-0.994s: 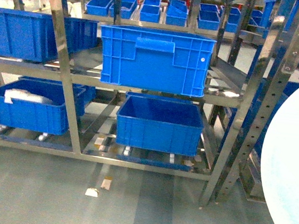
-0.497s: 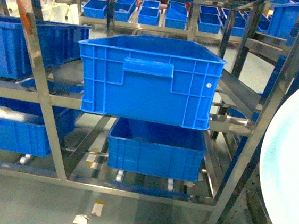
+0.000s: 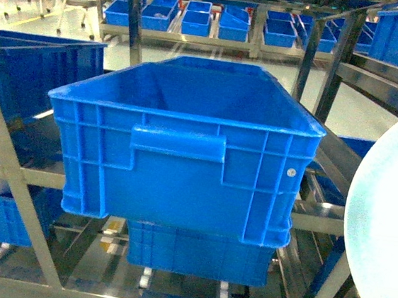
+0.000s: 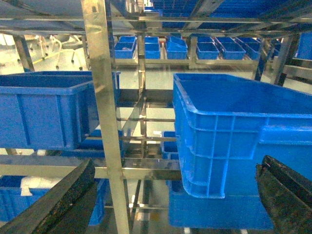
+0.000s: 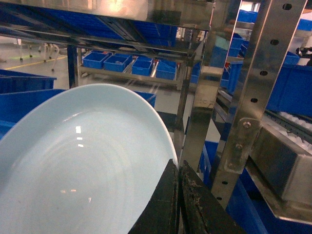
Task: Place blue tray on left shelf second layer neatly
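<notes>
The blue tray (image 3: 384,232) is a pale round dish filling the right edge of the head view, held on edge. In the right wrist view the blue tray (image 5: 83,165) faces the camera, and my right gripper (image 5: 178,168) is shut on its rim. The left shelf (image 3: 10,172) is the steel rack straight ahead. Its perforated uprights (image 5: 273,73) stand just right of the tray. My left gripper (image 4: 176,168) is open with nothing between its fingers (image 4: 73,195), facing a deep blue crate. Neither gripper shows in the head view.
A deep blue crate (image 3: 183,161) sits on the shelf tier directly in front, with another crate (image 3: 195,252) below it. A further crate (image 4: 44,109) stands on the same tier to the left. Several small blue bins (image 3: 198,21) line a rack behind.
The head view has closed in on the shelf, so the front crate looms much larger and lower. The tray keeps its place at the right edge.
</notes>
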Available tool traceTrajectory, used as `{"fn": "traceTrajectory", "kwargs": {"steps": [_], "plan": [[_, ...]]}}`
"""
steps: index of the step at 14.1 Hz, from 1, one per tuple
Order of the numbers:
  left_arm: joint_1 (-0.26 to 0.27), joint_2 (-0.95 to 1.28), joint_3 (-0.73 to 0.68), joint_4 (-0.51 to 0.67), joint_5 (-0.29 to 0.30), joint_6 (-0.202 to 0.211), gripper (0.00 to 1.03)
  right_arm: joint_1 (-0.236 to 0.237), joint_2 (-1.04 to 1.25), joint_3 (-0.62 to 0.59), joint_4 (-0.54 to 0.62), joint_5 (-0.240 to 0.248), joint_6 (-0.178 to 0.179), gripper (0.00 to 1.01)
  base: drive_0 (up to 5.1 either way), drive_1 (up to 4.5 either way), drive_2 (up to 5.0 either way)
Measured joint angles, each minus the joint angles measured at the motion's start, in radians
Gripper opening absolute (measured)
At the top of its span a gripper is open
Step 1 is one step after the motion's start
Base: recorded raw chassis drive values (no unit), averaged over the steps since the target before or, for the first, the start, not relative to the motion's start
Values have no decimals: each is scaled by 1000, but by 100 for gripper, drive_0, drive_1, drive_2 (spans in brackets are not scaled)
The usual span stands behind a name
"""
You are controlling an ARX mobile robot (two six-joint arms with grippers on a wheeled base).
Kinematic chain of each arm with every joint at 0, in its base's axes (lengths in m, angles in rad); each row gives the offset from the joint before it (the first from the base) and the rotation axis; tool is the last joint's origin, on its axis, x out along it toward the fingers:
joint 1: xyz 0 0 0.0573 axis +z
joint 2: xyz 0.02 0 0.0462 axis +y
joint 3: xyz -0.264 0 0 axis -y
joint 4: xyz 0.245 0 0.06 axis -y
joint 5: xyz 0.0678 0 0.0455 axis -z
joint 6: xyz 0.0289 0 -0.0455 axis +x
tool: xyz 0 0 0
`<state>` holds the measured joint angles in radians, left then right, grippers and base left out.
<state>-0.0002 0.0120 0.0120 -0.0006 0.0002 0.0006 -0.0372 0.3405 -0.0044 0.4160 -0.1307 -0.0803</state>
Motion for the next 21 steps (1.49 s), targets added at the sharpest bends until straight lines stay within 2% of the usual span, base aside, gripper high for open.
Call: {"fn": "traceTrajectory", "kwargs": {"steps": [2,21], "plan": [[0,0,0,-3,-1,0,98,0,-1,0,1,0,0,2,6,440,-427],[0,0,0,-3,-1,0,98,0,3,0,3,0,0,2,0,0,0]]}}
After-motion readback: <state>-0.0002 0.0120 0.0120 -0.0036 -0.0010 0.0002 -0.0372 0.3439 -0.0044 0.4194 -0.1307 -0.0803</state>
